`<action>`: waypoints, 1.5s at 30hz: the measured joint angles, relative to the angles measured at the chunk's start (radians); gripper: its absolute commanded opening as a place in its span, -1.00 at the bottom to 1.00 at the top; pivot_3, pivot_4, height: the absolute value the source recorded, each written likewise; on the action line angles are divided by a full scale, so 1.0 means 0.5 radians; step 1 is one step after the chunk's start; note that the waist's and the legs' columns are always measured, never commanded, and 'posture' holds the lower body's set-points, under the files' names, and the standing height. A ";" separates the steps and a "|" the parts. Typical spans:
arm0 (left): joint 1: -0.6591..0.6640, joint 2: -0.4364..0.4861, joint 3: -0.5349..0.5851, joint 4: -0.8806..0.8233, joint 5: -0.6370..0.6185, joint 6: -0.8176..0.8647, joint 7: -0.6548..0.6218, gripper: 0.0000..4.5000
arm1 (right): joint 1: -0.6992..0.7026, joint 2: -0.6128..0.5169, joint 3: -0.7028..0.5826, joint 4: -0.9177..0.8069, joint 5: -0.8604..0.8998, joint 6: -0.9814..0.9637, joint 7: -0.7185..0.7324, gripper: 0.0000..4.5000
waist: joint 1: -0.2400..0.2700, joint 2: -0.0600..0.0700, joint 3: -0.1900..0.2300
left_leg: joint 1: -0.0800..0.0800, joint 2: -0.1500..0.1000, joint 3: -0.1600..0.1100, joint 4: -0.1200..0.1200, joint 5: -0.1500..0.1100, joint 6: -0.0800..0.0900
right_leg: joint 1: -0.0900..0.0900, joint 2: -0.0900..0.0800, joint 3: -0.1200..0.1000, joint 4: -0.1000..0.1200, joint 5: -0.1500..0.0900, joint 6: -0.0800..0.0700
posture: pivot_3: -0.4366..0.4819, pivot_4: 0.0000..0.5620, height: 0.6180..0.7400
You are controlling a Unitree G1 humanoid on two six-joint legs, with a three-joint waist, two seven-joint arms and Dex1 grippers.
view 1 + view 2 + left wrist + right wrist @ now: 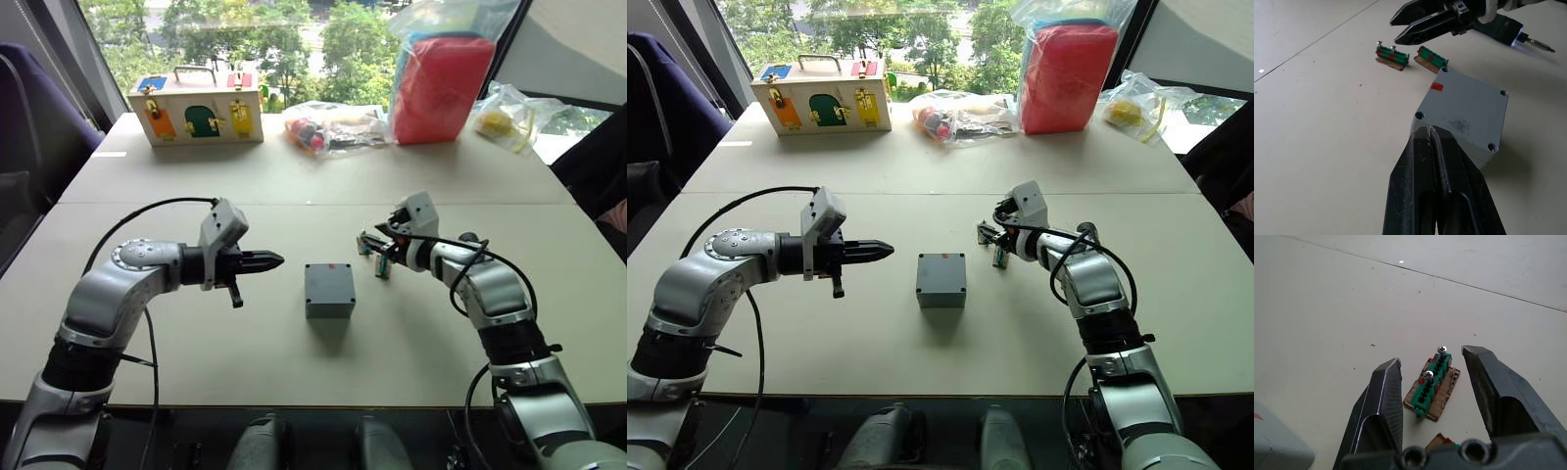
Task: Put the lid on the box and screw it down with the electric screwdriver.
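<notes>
The grey box (pixel 329 289) is sitting in the middle of the table (pixel 196 362), the lid (pixel 1465 110) already lying flat on top with its corner holes showing. The left gripper (pixel 269 260) is hovering just beside it, fingers pressed together on nothing. Across from it, the right gripper (pixel 1432 382) is hanging with its fingers spread either side of a green connector piece (pixel 1431 382) carrying two screws. The electric screwdriver (pixel 1511 35) is lying on the table alongside that right arm.
</notes>
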 measured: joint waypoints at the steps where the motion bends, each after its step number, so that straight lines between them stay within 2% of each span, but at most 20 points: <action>1: 0.000 0.000 0.000 -0.001 0.000 0.001 0.003 -1.00 | 0.004 0.003 0.001 0.000 -0.004 0.000 -0.001 -0.09 | 0.000 0.000 0.000 | 0.000 0.000 0.000 0.000 0.000 0.000 | 0.000 0.000 0.000 0.000 0.000 0.000 | -0.05 -0.47 1.00; 44: 0.001 -0.032 -0.118 -0.033 0.020 -0.048 0.100 -1.00 | 0.033 0.151 -0.004 0.113 -0.096 -0.038 -0.074 -0.09 | -0.001 0.000 0.000 | 0.000 0.000 0.000 0.000 0.000 -0.001 | -0.001 0.001 0.001 0.001 0.000 0.000 | -0.05 -0.47 1.00; 45: 0.001 -0.031 -0.118 -0.033 0.020 -0.049 0.099 -1.00 | 0.033 0.151 -0.004 0.113 -0.096 -0.038 -0.077 -0.21 | -0.001 0.000 0.000 | 0.000 0.000 0.000 0.000 0.000 -0.001 | -0.001 0.001 0.001 0.001 0.000 0.000 | -0.05 -0.47 1.00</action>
